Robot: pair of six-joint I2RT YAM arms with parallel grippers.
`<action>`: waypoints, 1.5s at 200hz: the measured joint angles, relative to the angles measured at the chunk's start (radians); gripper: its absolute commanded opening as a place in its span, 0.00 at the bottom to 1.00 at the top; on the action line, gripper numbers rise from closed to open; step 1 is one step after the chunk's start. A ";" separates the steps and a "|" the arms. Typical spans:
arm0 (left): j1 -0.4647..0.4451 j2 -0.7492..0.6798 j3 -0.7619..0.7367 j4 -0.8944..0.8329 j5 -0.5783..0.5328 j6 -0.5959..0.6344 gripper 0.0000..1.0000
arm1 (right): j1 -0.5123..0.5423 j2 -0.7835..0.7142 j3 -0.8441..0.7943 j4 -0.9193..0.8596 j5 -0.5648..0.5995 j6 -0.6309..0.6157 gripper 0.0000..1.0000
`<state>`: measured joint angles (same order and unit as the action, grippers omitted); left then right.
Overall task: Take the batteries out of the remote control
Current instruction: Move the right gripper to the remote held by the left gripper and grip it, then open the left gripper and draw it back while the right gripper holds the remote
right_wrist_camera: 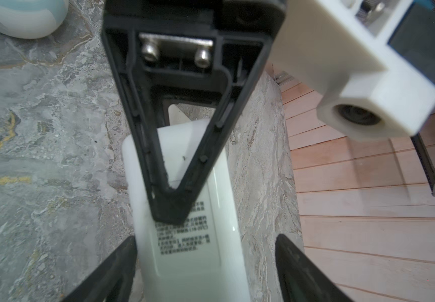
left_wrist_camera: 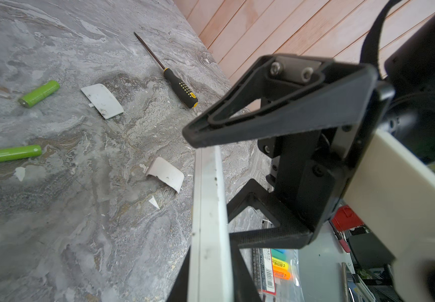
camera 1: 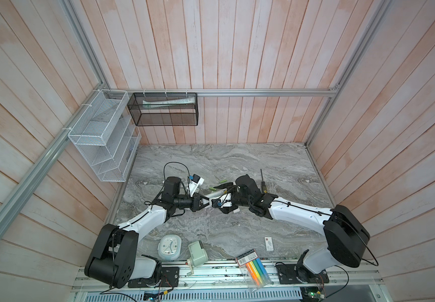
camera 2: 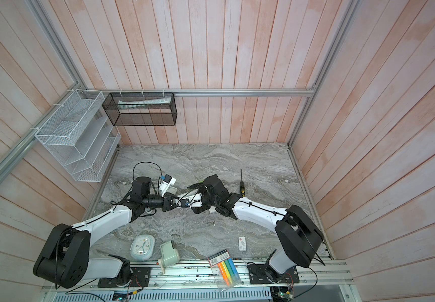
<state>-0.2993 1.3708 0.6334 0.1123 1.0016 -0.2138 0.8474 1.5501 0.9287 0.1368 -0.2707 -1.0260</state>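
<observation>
My left gripper point(left_wrist_camera: 211, 274) is shut on a white remote control point(left_wrist_camera: 208, 209), which shows edge-on in the left wrist view and is held above the marble table near the middle. My right gripper point(right_wrist_camera: 206, 251) is open and straddles the same remote control point(right_wrist_camera: 185, 261); there is a clear gap on one side of it. A left finger point(right_wrist_camera: 174, 204) lies across the remote's labelled back. Two lime green batteries point(left_wrist_camera: 40, 93) point(left_wrist_camera: 7, 154) lie loose on the table beyond the grippers; they also show in a top view point(camera 1: 222, 180) point(camera 1: 212, 188). The remote's battery bay is hidden.
Two white curved covers point(left_wrist_camera: 102, 100) point(left_wrist_camera: 165, 174) lie on the table near the batteries. A black and yellow screwdriver point(camera 1: 263, 187) lies behind the right arm. At the front edge are a clock point(camera 1: 170, 247), a grey-green device point(camera 1: 197, 253), a small white card point(camera 1: 269, 244) and a highlighter packet point(camera 1: 254, 269).
</observation>
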 measured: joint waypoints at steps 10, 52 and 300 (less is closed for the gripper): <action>0.000 0.002 0.000 0.000 0.004 0.000 0.09 | 0.006 0.006 0.004 -0.008 0.001 -0.001 0.78; 0.000 0.006 0.000 -0.001 0.015 -0.008 0.09 | 0.029 0.022 0.009 -0.018 0.023 0.000 0.67; 0.013 -0.306 -0.005 -0.059 -0.528 -0.004 1.00 | 0.037 0.042 0.005 -0.149 0.012 0.174 0.35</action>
<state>-0.2863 1.0649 0.6281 0.0532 0.4732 -0.2176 0.8841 1.5917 0.9340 -0.0124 -0.2584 -0.8516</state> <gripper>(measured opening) 0.997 0.568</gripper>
